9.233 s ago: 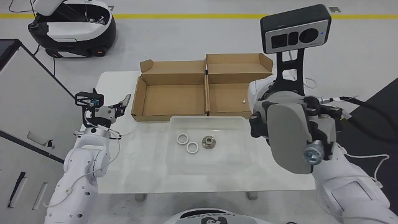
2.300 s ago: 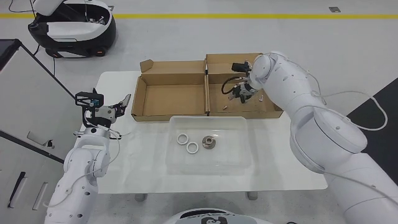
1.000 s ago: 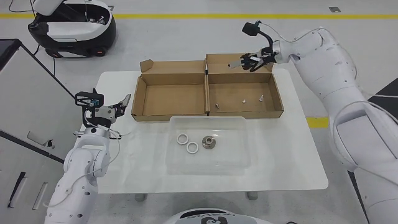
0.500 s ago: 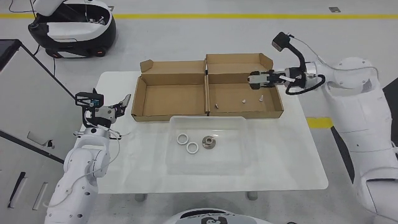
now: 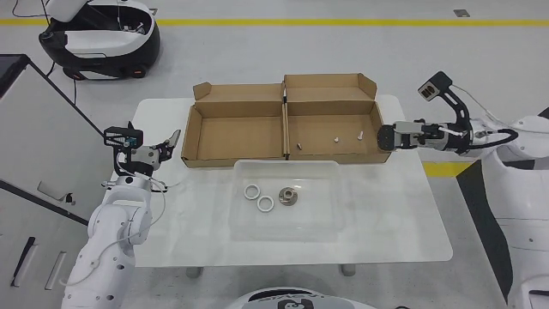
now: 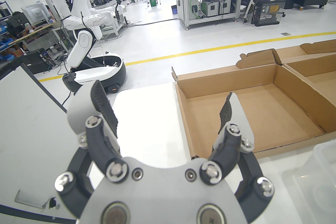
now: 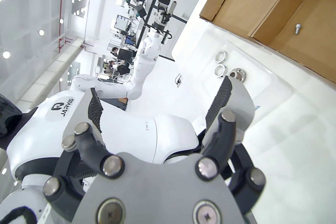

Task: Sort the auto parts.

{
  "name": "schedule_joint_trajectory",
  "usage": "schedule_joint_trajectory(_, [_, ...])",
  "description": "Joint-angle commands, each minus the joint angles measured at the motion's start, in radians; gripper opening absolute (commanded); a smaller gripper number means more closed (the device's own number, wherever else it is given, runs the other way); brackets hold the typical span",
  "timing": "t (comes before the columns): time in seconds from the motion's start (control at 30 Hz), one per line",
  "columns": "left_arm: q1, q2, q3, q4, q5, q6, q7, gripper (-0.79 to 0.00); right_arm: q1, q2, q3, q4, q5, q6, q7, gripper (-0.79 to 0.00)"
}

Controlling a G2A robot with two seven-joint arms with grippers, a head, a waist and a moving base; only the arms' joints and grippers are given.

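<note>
Two white rings (image 5: 251, 192) (image 5: 266, 203) and a metal flanged bushing (image 5: 287, 196) lie in a clear plastic tray (image 5: 326, 215). Behind it stand two open cardboard boxes. The left box (image 5: 236, 133) holds nothing; the right box (image 5: 326, 120) has three small bolts (image 5: 337, 139) on its floor. My right gripper (image 5: 383, 135) hovers open and empty just outside the right box's right wall. Its wrist view shows its open gripper (image 7: 160, 93), the rings (image 7: 221, 56), the bushing (image 7: 237, 74) and one bolt (image 7: 297, 28). My left gripper (image 5: 159, 150) (image 6: 162, 96) stands open and empty left of the left box (image 6: 249, 104).
The white table (image 5: 386, 215) has bare room right of the tray and along its front. A tilted white board (image 5: 43, 129) stands just off the table's left edge. Another robot on a wheeled base (image 5: 103, 39) is on the floor behind.
My right arm has drawn back from above the right box to the table's right side, its gripper empty. The right box gained bolts, from one to three. The left arm has not moved.
</note>
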Motion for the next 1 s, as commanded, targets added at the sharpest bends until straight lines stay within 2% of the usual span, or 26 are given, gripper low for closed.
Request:
schedule_joint_trajectory(0.0, [0.0,0.0,0.0,0.0,0.0,0.0,0.0,0.0,-0.006,0.001,0.007,0.02,0.034,0.004,0.006,0.0])
schedule_joint_trajectory(0.6, [-0.003,0.0,0.001,-0.01,0.008,-0.006,0.005,0.0,-0.005,0.001,0.003,0.041,0.064,0.001,0.021,0.0])
schedule_joint_trajectory(0.67, [0.0,0.003,0.005,-0.045,0.047,-0.039,0.013,0.0,-0.005,0.001,0.003,0.041,0.064,0.001,0.021,0.0])
schedule_joint_trajectory(0.77, [0.011,0.007,0.003,-0.118,0.067,-0.1,-0.041,0.0,-0.005,0.001,0.003,0.041,0.064,0.001,0.021,0.0])
schedule_joint_trajectory(0.97, [-0.013,0.016,0.007,-0.296,0.08,-0.236,-0.276,0.0,-0.005,0.001,0.003,0.041,0.064,0.001,0.021,0.0])
